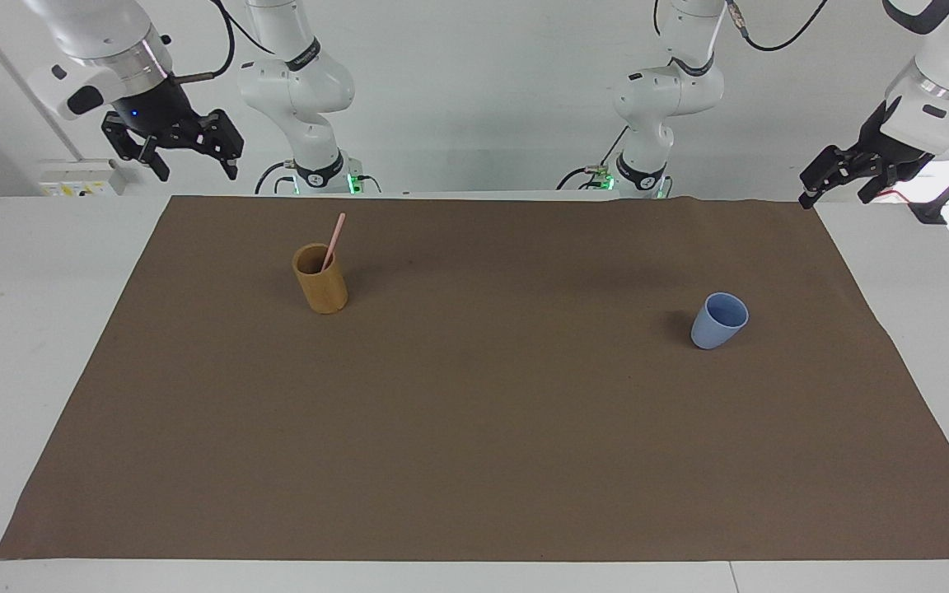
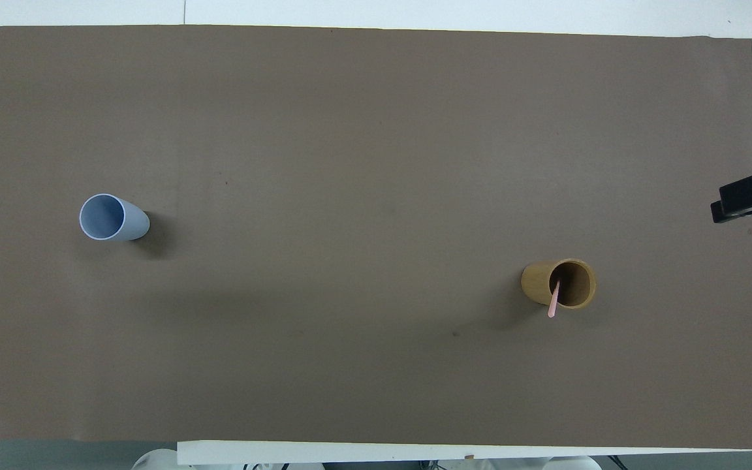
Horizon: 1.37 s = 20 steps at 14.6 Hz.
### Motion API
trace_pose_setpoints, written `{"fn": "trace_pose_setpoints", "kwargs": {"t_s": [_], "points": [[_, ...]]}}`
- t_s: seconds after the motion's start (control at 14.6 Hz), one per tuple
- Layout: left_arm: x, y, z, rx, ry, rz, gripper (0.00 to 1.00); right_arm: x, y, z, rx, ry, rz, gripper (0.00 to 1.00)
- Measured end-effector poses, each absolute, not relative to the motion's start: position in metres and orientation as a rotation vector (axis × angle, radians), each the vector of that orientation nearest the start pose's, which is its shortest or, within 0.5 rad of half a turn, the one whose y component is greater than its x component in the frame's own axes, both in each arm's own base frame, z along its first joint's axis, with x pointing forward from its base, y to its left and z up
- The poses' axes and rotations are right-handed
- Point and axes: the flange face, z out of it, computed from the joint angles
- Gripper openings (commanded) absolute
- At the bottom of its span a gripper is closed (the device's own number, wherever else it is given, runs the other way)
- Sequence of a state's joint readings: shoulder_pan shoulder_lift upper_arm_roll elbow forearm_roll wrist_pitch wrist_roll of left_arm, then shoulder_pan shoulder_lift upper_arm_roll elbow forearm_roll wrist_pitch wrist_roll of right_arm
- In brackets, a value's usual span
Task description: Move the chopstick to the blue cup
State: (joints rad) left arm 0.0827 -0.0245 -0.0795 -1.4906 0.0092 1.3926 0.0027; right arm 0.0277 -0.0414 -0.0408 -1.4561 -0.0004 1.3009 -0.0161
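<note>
A thin pale pink chopstick (image 1: 333,240) (image 2: 553,301) stands leaning in a tan wooden cup (image 1: 320,284) (image 2: 546,282) toward the right arm's end of the table. The light blue cup (image 1: 720,320) (image 2: 113,217) stands upright, with nothing in it, toward the left arm's end. My right gripper (image 1: 194,165) hangs open in the air over the middle of its own end of the table, holding nothing. One of its black fingers (image 2: 751,194) shows at the edge of the overhead view. My left gripper (image 1: 837,196) hangs open over the middle of its own end, also holding nothing.
A brown mat (image 1: 474,453) (image 2: 363,130) covers most of the white table, and both cups stand on it. The white bases of my two arms stand at the robots' edge of the table.
</note>
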Motion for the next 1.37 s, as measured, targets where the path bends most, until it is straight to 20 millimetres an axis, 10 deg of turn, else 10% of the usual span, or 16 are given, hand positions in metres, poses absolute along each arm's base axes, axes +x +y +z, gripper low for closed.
{"fn": "trace_pose_setpoints", "kwargs": {"t_s": [0.55, 1.03, 1.37], "points": [[0.533, 0.002, 0.650, -3.129, -0.002, 0.071, 1.00, 0.511, -0.006, 0.677, -3.132, -0.009, 0.179, 1.00], [0.525, 0.002, 0.433, -3.128, 0.006, 0.093, 1.00, 0.511, -0.016, 0.677, -3.131, 0.019, 0.179, 1.00], [0.520, 0.002, 0.387, -3.131, 0.006, 0.065, 0.87, 0.511, -0.016, 0.677, -3.131, 0.020, 0.179, 1.00]]}}
